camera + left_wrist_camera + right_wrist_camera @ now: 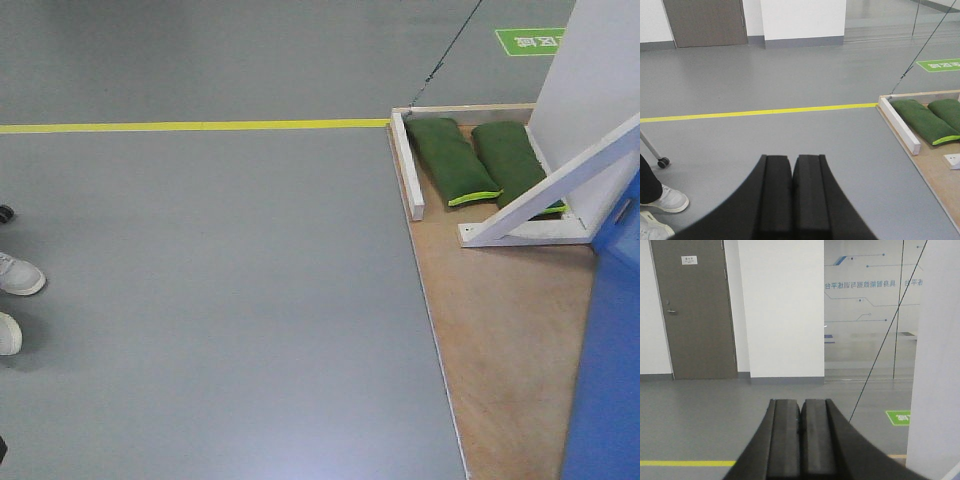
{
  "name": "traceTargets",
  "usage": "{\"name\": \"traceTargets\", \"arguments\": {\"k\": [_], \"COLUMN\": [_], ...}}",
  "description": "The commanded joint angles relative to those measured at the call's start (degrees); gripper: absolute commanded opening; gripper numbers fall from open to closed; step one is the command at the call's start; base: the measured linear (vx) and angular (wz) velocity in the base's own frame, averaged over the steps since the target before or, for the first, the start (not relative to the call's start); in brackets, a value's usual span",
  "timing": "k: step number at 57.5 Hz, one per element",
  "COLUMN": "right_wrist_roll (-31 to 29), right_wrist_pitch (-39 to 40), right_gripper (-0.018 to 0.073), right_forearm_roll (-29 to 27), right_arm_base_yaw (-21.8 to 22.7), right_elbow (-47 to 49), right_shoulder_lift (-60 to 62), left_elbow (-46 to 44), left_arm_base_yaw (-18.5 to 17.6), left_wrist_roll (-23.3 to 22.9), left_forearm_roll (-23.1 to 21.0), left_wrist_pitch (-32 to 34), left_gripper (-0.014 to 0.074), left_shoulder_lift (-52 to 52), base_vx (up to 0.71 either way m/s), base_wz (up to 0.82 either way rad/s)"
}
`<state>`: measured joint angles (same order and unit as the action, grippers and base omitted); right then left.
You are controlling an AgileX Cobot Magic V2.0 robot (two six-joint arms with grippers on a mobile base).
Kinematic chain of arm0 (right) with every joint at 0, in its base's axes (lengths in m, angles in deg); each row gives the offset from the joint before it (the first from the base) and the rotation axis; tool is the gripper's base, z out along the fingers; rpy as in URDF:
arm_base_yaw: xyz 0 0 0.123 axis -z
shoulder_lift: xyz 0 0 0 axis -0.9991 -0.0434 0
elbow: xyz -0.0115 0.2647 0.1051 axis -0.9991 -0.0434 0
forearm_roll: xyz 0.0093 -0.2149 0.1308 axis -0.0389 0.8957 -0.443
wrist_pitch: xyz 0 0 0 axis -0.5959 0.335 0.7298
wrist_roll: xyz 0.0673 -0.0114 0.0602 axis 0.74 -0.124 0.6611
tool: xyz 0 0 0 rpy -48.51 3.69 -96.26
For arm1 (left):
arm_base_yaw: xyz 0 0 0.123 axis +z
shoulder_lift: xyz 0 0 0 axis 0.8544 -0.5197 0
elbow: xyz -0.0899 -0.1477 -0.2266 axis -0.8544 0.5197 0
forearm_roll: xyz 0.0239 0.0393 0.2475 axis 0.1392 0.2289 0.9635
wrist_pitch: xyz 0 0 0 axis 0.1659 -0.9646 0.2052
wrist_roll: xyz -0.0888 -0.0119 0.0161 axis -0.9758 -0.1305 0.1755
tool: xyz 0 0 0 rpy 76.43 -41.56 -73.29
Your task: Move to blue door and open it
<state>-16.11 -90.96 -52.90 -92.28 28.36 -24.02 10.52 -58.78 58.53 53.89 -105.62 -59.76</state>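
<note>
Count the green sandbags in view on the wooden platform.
2. One sandbag lies on the plywood platform just right of the white rail; the other lies beside it, further right, near end hidden by the white slanted brace. More may sit behind the white panel.

Grey floor (200,300) is reflecting soft light, a yellow line (190,126) is running across it, and a white wall (781,305) is standing between a brown door (695,315) and a glass partition (867,315).

Things cut off or unreadable

The blue door (612,380) was cut by the right edge, and only its lower part showed. The white shoes (18,275) were cut by the left edge. The characters on the green floor sign (530,40) were too small to read.
</note>
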Motion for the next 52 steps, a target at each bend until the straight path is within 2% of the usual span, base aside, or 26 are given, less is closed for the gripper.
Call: {"name": "traceTargets", "arguments": {"k": [1,11,24,30,39,47,52], "right_wrist_roll": [-0.5,0.6,1.8,2.3,8.5,10.6,10.5], "right_wrist_pitch": [7.2,9.7,12.9,15.1,14.8,13.1,12.3], "right_gripper": [0.0012,0.0012,0.0012,0.0012,0.0012,0.0012,0.0012], "right_forearm_roll": [3.4,9.2,12.8,17.7,27.3,31.4,31.9], "right_arm_base_yaw": [0.4,0.4,0.4,0.4,0.4,0.4,0.4], "right_elbow": [2.2,2.5,8.4,11.7,16.7,17.6,17.5], "right_shoulder_lift": [-0.7,0.4,0.4,0.4,0.4,0.4,0.4], "left_elbow": [-1.5,-1.5,-1.5,-1.5,-1.5,-1.5,-1.5], "left_arm_base_yaw": [-0.4,-0.4,-0.4,-0.4,-0.4,-0.4,-0.4], "left_wrist_roll": [-0.4,-0.4,-0.4,-0.4,-0.4,-0.4,-0.4], "left_forearm_roll": [-0.2,-0.2,-0.2,-0.2,-0.2,-0.2,-0.2], "left_wrist_pitch": [4.9,4.9,4.9,4.9,4.9,4.9,4.9], "left_gripper": [0.0073,0.0073,0.0073,0.0073,0.0073,0.0073,0.0073], "left_shoulder_lift": [0.7,0.7,0.7,0.7,0.7,0.7,0.7], "base_vx": [0.00,0.00,0.00,0.00,0.00,0.00,0.00], "base_wz": [0.00,0.00,0.00,0.00,0.00,0.00,0.00]}}
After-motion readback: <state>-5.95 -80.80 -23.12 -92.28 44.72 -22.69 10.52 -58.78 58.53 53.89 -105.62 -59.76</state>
